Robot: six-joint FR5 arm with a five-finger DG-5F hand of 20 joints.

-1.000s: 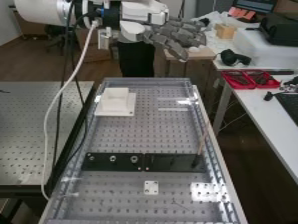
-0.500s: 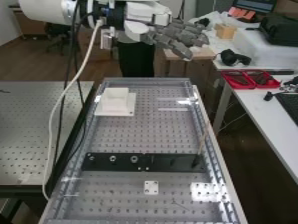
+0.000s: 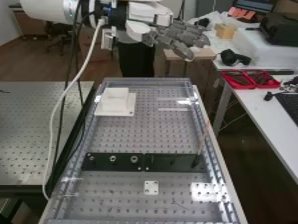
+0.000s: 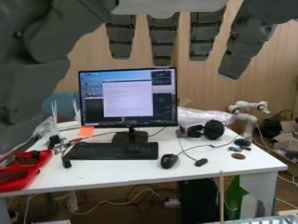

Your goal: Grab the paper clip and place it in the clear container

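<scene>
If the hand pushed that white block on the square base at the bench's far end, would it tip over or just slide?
The white block would probably slide rather than tip, since its base spreads wider than the part on top. Its straight edges suggest it is stiff. I can't tell whether it is fastened down.

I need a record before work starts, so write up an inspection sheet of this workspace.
Surface: perforated bench top, glare patches.
Job's things: faint thin mark near the near end; too small to confirm as the paper clip.
Clutter: white block, black plates end to end, small white plate, slim upright rod.
Hand: open, beyond the bench's far end.
Cables: white cable and dark cables hang from the arm.
Surroundings: desk with monitor.
</scene>
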